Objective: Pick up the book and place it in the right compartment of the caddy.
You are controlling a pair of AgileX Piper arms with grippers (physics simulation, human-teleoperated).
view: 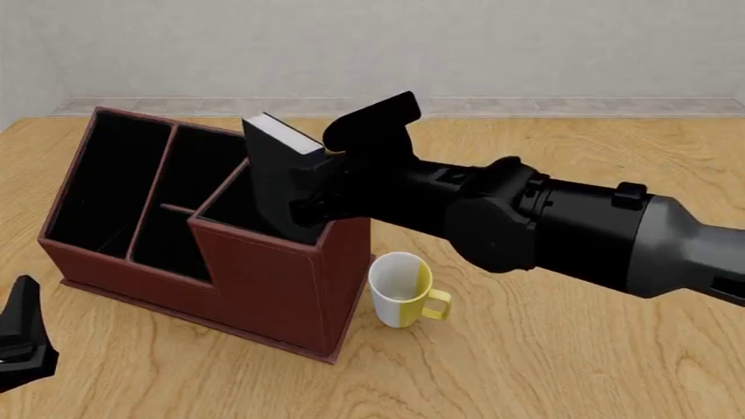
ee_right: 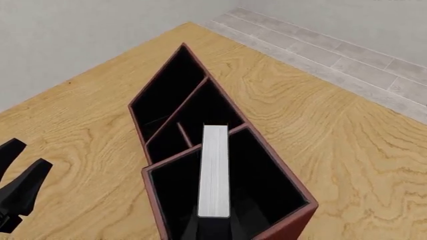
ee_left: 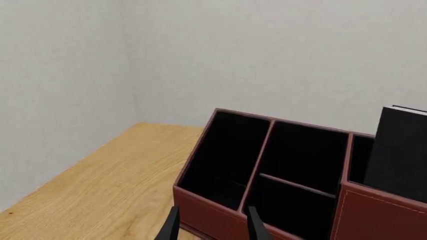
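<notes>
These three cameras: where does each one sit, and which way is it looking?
Front view: fixed above the arms' side, facing forward and down at the caddy and mug; shows both arms.
Left wrist view: behind the left gripper, facing the caddy; fingertips show.
Right wrist view: behind the right gripper, looking down on the book.
All share caddy and book.

**Clearance around the grippers**

Right gripper [view: 305, 208] is sitting over the right compartment [ee_right: 267, 185], and the book [ee_right: 215, 170] is standing upright mid-pocket, leaving open black gaps on both sides of it. A mug [view: 402, 290] is standing just below the right arm, beside the caddy [view: 262, 279]. Left gripper [ee_left: 212, 226] is facing the caddy's near wall, with bare table [ee_left: 100, 185] lying open to one side.
</notes>
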